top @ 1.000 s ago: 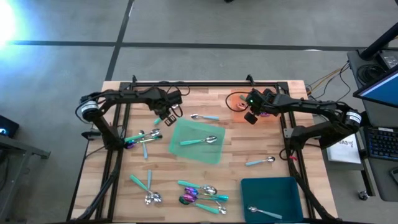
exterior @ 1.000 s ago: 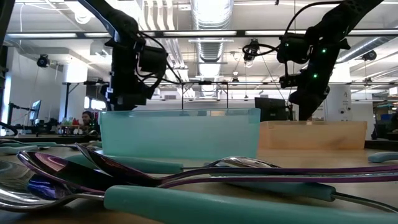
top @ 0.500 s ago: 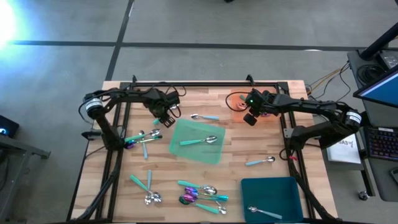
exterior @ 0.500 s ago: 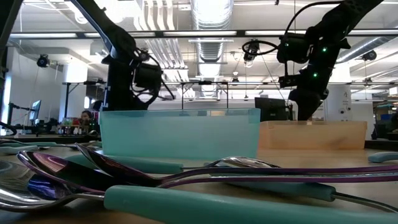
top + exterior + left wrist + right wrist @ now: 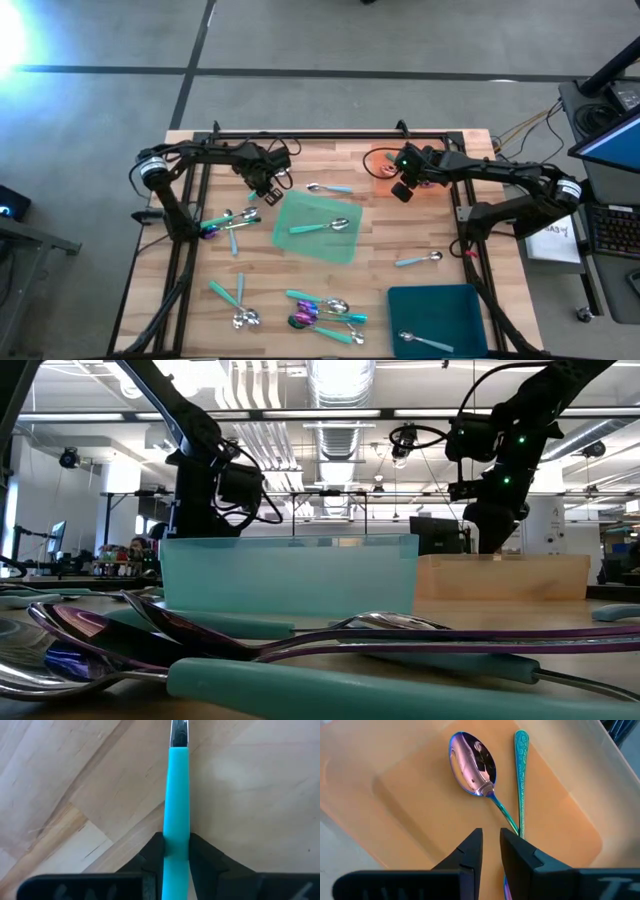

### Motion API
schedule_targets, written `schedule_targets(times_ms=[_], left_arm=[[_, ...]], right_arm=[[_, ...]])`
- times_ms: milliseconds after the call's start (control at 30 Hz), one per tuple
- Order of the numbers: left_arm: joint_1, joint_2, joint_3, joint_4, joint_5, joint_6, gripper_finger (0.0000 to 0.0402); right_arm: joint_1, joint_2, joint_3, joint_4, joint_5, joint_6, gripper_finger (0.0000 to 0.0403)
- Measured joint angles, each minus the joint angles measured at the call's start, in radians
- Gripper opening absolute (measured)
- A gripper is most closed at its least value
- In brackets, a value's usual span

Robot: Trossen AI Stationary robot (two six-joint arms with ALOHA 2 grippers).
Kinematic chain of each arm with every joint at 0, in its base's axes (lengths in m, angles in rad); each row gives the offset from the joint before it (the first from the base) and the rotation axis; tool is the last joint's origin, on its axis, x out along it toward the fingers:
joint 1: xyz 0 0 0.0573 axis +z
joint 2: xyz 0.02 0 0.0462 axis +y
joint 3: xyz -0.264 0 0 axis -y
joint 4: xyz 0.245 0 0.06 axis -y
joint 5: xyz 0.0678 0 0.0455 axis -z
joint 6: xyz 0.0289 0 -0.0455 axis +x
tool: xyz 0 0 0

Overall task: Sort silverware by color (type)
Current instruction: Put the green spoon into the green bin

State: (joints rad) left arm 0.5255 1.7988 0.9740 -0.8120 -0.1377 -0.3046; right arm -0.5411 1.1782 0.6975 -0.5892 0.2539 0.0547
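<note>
Jaws on the left arm are squeezed on a teal handle, which sticks straight out between the two dark fingers over the wooden table. Only the start of the shiny metal part shows past the handle, so I cannot tell what kind of piece it is. From above, these left jaws sit low near the back of the table, just beside the corner of the light green tray.

Jaws on the right arm are nearly closed with only a thin gap, and nothing is held between them. They hang over the orange tray. Inside that tray lie a purple-pink spoon and a long teal and blue handle, side by side (the spoon's thin neck meets the handle close to the jaws).

From above, one spoon with a teal handle lies in the green tray. Another spoon lies on the table just behind that tray. One more lies alone on the right. A spoon sits in the dark teal tray. A pile of spoons is at the front, and more pieces lie on the left.
</note>
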Motion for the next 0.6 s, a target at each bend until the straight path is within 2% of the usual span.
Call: schedule_targets(times_ms=[200, 400, 600], left_arm=[[0.002, -0.016, 0.024, -0.012, -0.013, -0.003, 0.0047], [0.006, -0.089, 0.045, 0.022, -0.049, 0.003, 0.0047], [0.005, -0.165, 0.043, 0.007, -0.017, -0.004, 0.0047]], right_arm=[[0.0, 0.0, 0.0, 0.0, 0.0, 0.013, 0.0061], [0.0, -0.002, 0.0, -0.001, 0.0, 0.015, 0.0074], [0.006, -0.02, 0.0, -0.002, -0.004, 0.031, 0.0073]])
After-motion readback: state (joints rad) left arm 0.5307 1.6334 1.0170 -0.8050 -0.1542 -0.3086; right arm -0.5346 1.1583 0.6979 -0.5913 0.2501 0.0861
